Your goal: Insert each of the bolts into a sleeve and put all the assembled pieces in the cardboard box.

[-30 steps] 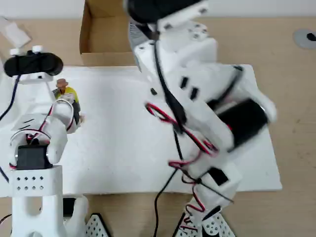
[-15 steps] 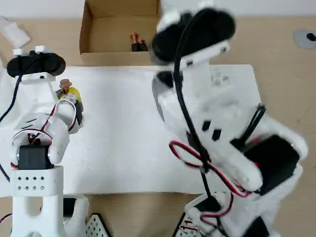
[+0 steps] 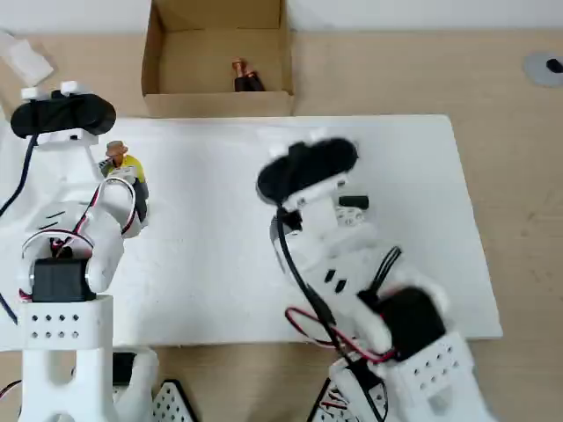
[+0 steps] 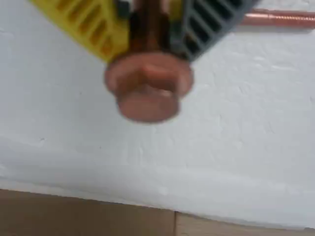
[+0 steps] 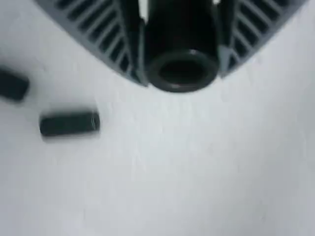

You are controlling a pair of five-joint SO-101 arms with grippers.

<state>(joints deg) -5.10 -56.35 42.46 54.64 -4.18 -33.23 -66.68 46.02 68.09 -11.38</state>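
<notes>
My left gripper (image 4: 150,29) is shut on a copper bolt (image 4: 147,91), its head sticking out past the yellow and grey fingers. In the high view this bolt (image 3: 110,148) is held over the left end of the white foam board (image 3: 211,255). A second copper bolt (image 4: 280,18) lies on the foam behind. My right gripper (image 5: 179,29) is shut on a black sleeve (image 5: 182,66), its open bore facing the camera, just above the foam. Two loose sleeves (image 5: 69,123) (image 5: 12,84) lie close by. The cardboard box (image 3: 158,61) at the back holds two assembled pieces (image 3: 244,77).
The right arm (image 3: 352,264) stands over the middle of the foam board, its black camera (image 3: 308,167) on top. Bare wooden table (image 3: 493,79) surrounds the board. A grey disc (image 3: 544,67) lies at the far right corner and a white object (image 3: 22,57) at the far left.
The right arm has swung back from over the box to the middle of the foam board, uncovering the box and the two pieces in it. The left arm has stayed put with its bolt.
</notes>
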